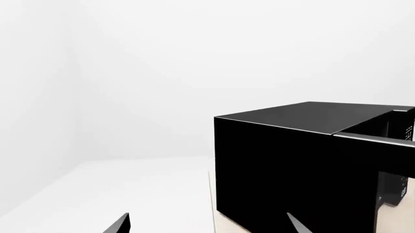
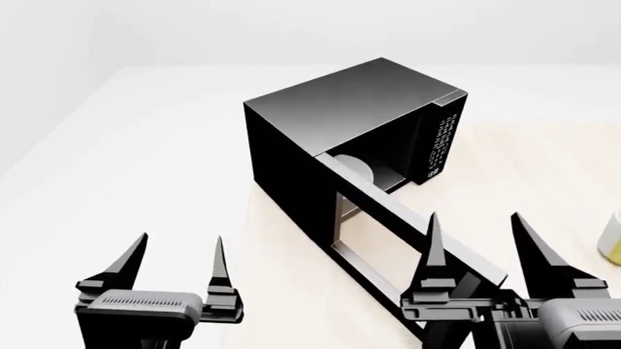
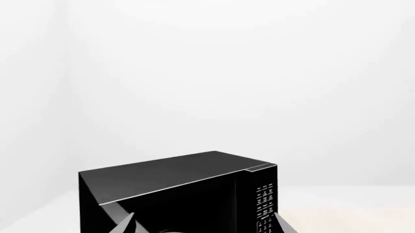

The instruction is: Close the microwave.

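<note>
The right gripper (image 2: 475, 233) has its two dark fingers spread apart with nothing between them. It hovers over the free end of the microwave's open door (image 2: 408, 240), and whether a fingertip touches the door cannot be told. The left gripper (image 2: 179, 254) is also spread and empty, level with the right one and well apart from it, out past the table's left edge over white floor.

The microwave (image 2: 330, 116) sits ahead of both grippers, a glossy black box turned at an angle on the table (image 2: 291, 291). Its door swings out toward the right gripper, hinged at the near left corner of the box. Beyond that gripper, in the open cavity, part of a white plate (image 2: 354, 169) shows. The button panel (image 2: 441, 142) with white marks stands at the far side of the opening.

The table is a pale, beige, faintly grained surface. It runs under the microwave and off to the right of the right gripper. A small yellowish object (image 2: 611, 240) is cut off by the edge of the head view just right of that gripper; what it is cannot be told.

The room is plain white. Floor and walls blend with only faint shading at the corners, as the wrist views show behind the microwave (image 1: 292, 160) (image 3: 181, 189).
</note>
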Available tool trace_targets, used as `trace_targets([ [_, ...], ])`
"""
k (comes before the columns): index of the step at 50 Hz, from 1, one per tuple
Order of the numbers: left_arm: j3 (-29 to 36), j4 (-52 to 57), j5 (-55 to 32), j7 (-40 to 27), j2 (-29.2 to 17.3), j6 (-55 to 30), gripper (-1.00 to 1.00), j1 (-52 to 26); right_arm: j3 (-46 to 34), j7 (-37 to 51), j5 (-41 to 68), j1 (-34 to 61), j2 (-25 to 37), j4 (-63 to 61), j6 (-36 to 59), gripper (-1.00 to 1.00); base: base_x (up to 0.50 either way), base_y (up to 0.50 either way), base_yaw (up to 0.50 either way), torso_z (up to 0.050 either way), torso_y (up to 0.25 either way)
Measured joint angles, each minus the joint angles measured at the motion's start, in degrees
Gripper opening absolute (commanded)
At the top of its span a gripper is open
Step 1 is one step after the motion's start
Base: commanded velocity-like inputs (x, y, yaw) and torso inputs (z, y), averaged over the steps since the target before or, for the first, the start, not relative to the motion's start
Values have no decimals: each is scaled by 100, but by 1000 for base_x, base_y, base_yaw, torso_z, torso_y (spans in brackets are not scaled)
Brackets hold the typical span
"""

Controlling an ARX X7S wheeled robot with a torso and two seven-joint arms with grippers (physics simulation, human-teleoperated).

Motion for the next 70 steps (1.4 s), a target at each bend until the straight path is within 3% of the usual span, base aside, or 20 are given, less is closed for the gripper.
trace_targets([
  [32,57,-29,-29,-52,-46,15,100,-30,-271,-43,-43,50,141,116,-44,100,0,0,0,0,0],
  [45,94,-55,-31,-68,-61,18,100,-56,-266,262,806,662,299,-339,970,100,0,0,0,0,0],
  [70,148,-80,-37,-105,-94,47,100,-63,-1138,772,1158,1190,494,-561,1686,100,0,0,0,0,0],
])
